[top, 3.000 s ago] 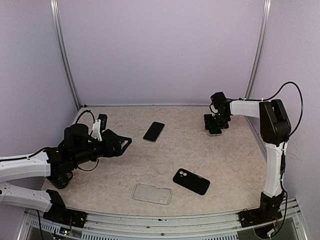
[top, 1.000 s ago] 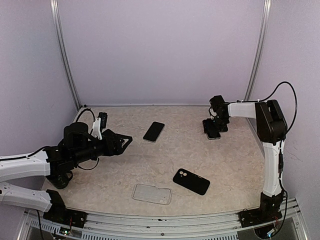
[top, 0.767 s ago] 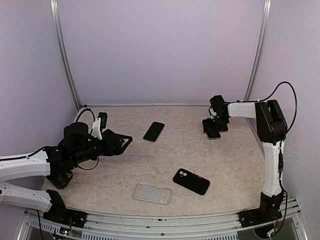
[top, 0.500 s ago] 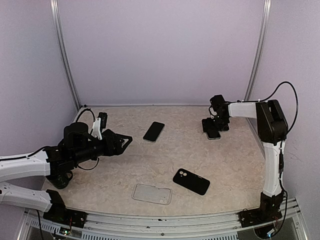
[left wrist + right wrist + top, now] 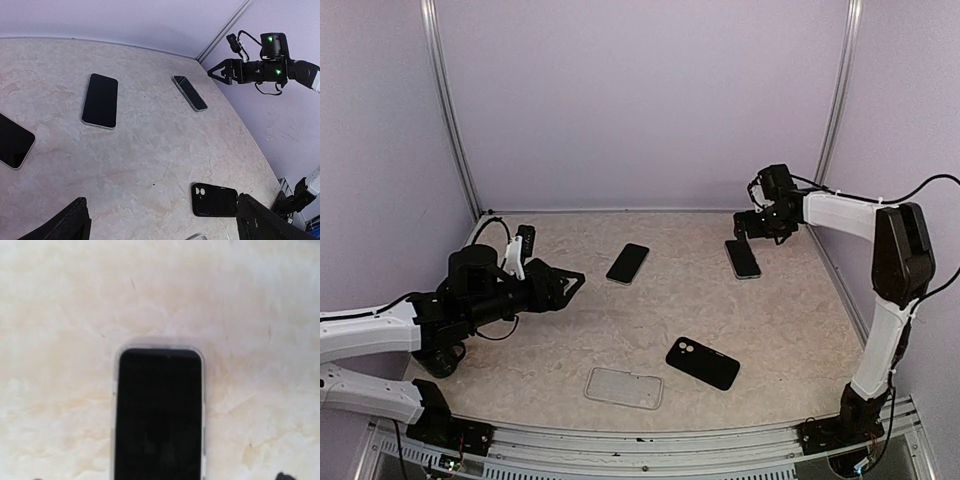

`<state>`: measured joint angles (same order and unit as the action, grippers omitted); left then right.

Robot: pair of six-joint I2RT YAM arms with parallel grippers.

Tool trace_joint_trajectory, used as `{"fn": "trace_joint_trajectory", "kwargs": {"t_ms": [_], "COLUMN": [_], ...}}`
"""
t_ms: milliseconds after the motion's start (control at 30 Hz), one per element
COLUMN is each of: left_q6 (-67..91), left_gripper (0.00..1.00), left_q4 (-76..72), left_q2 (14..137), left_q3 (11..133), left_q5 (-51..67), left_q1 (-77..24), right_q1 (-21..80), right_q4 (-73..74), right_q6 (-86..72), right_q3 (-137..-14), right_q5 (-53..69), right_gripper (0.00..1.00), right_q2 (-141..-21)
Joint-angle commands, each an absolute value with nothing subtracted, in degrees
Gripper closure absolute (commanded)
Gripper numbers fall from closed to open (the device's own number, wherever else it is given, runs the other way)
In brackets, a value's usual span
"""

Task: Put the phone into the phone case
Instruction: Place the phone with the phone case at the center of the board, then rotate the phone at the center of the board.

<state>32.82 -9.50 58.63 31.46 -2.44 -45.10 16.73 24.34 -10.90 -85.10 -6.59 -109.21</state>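
Black phone case (image 5: 215, 199) on table (image 5: 150, 145)

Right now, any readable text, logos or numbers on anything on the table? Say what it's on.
None readable in any view.
The middle phone and the right phone have dark, blank screens.
The black case shows only its camera openings, no logo.
The clear case shows no marking.

Robot lab, enclosed test cell. Plain lilac walls (image 5: 640, 100) box in worktop (image 5: 620, 330) along back, left and right edges. Aluminium posts (image 5: 445, 110) rise at both back corners. Slotted metal rail (image 5: 650, 440) runs along near edge. Left arm (image 5: 380, 335) and right arm (image 5: 890, 300) mounted there, white-and-black. Black cable (image 5: 932, 183) loops off right arm.
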Motion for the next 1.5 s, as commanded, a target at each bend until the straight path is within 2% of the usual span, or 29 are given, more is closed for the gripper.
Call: {"fn": "trace_joint_trajectory", "kwargs": {"t_ms": [0, 400, 767, 1467], "left_q6": [31.86, 32.40, 35.38, 30.51], "left_gripper": [0.01, 0.01, 0.01, 0.01], "left_q4": [-9.54, -3.69, -4.13, -2.17], "left_q2": [59.77, 67.83, 83.27, 115.13], "left_q3": [33.49, 40.92, 51.14, 78.58], "left_q5": [-3.49, -8.86, -0.51, 5.74], "left_q1": [-45.62, -44.72, -36.69, -31.86], "right_q1": [19.45, 28.20, 32.70, 34.96], "right_q4": [23.65, 22.62, 21.22, 19.97], "right_q6": [-8.80, -11.77, -14.55, -16.39], "right_q3": [-82.73, -79.69, -78.32, -75.40], "right_q5": [-7.58, -8.53, -8.11, -7.30], "right_gripper": [0.00, 0.00, 0.01, 0.01], "right_q2": [-104.52, -99.59, -99.70, -98.54]}}
